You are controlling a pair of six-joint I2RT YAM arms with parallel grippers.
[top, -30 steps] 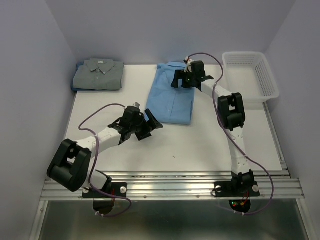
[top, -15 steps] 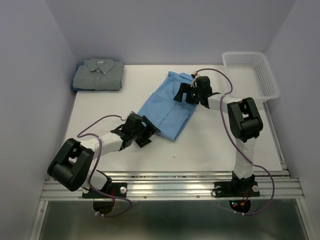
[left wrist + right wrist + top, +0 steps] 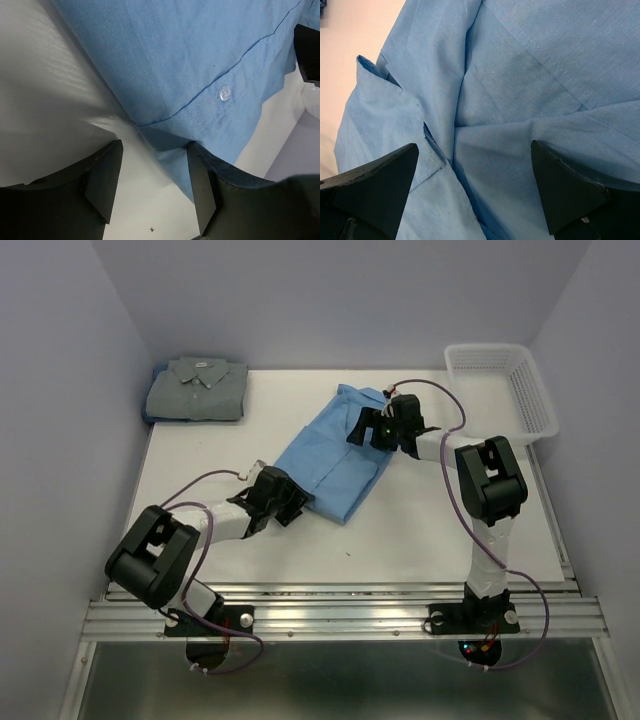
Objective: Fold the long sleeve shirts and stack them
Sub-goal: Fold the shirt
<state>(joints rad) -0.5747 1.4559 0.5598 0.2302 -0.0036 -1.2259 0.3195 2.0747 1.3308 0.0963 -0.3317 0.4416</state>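
- folded sky-blue shirt (image 3: pixel 335 455) lying diagonal, mid table (image 3: pixel 420 540); near corner toward the left arm, far end (looks like collar end) toward the back.
- folded grey-green shirt (image 3: pixel 197 390) at far-left corner, well apart from the blue one; prob. the base of the stack.
- white mesh basket (image 3: pixel 487 347) far right, apart from both shirts.
- left gripper (image 3: pixel 287 502) at near-left corner of sky-blue shirt; in wrist view fingers (image 3: pixel 102 185) parted a moderate way w/ hem corner poking into the gap, one finger against the cloth edge; nothing clamped.
- right gripper (image 3: pixel 372 428) over far part of sky-blue shirt; fingers (image 3: pixel 375 190) spread wide above the cloth, gripping nothing; can't tell if tips press on fabric.
- handling, as a guess: thin woven cloth, light, limp, zero stiffness; likely to sag + unfold if lifted by one point; may slide easily on the smooth top.
- best hold prob. through all layers at an edge: hem corner w/ left, opposite edge w/ right, so the fold stays together.
- better not to pinch top layer only, or right at the button (image 3: pixel 224 92); layers could peel apart.
- not fragile; main risk = wrecking the fold on the way to the grey-green shirt.
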